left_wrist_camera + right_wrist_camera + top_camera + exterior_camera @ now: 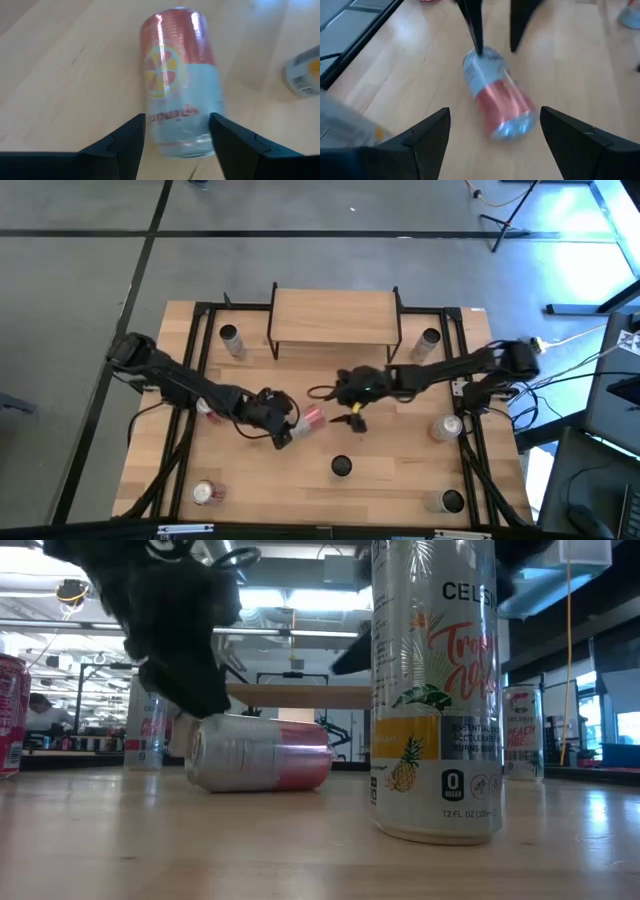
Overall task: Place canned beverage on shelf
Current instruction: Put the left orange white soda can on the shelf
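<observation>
Pink-and-silver can [311,418] on its side mid-table, in front of shelf [335,316], long axis running away from left gripper [176,131], fingers spread astride its near end, not clenched. Right gripper [492,131] near, released, hovering past the far end.

Tall can [435,690] top cut off, low view; shelf [300,696] mostly visible; right-wrist can [497,97] blurred, label perhaps unreadable.
</observation>
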